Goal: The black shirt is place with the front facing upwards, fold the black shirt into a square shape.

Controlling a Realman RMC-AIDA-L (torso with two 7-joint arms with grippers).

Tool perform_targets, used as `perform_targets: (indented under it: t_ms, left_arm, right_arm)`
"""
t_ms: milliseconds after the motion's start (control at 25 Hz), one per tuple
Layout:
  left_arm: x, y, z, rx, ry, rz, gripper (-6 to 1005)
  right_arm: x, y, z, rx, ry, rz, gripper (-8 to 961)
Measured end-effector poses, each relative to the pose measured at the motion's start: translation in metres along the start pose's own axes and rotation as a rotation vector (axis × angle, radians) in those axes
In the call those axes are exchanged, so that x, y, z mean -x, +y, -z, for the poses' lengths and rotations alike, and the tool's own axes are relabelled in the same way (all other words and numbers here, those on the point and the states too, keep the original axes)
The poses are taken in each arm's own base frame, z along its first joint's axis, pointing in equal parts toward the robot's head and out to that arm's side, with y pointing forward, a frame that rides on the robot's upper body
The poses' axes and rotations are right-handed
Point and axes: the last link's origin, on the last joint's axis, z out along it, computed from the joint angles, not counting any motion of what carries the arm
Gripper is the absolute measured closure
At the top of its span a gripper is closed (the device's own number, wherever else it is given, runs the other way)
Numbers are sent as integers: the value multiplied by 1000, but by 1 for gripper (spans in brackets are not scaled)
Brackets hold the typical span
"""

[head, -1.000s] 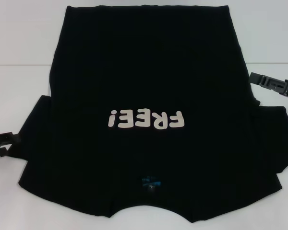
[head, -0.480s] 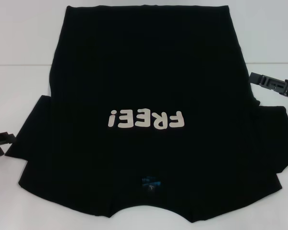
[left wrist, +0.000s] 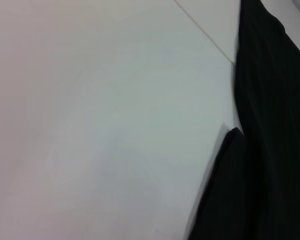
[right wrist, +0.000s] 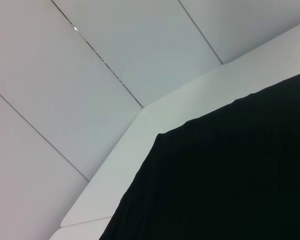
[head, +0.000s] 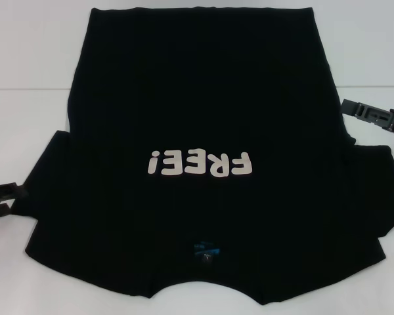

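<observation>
The black shirt (head: 203,98) lies spread flat on the white table (head: 26,79), front up, with its cream "FREE!" letters (head: 200,164) upside down to me. Its blue neck label (head: 205,250) is at the near edge and the hem is at the far edge. My left gripper (head: 16,200) rests low at the table's left, right beside the left sleeve (head: 46,177), open with nothing between its fingers. My right gripper (head: 348,109) hovers at the right, just off the shirt's side above the right sleeve (head: 381,190). Each wrist view shows the shirt's edge (left wrist: 270,125) (right wrist: 230,175) on the table.
White table surface surrounds the shirt to the left, to the right and at the far corners. A wall of pale panels (right wrist: 90,75) rises behind the table's far edge.
My left gripper drew back a little from the left sleeve's edge, then came in close to it again. The shirt and the right arm have not moved.
</observation>
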Motion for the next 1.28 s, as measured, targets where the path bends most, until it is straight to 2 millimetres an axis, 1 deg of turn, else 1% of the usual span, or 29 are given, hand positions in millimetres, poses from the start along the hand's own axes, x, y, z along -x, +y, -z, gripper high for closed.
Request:
perform_targets:
  t_ms: [200, 600, 760, 840, 1040, 1280]
  left_arm:
    - [1, 3, -2, 8, -8, -5, 418]
    - [4, 20, -9, 56, -46, -32, 418]
    - [2, 23, -10, 61, -48, -40, 417]
    - [0, 21, -7, 54, -35, -44, 417]
    - [-3, 8, 4, 20, -1, -20, 417]
    - [-4, 0, 8, -6, 22, -7, 417]
  right_arm:
    - [0, 0, 0, 0, 0, 1, 221]
    - [-1, 0, 1, 3, 3, -1, 223]
    - [-2, 0, 1, 2, 3, -3, 224]
    - [-2, 0, 1, 2, 3, -3, 224]
    - [-2, -1, 1, 1, 2, -3, 225]
    - [-2, -1, 1, -2, 1, -3, 227]
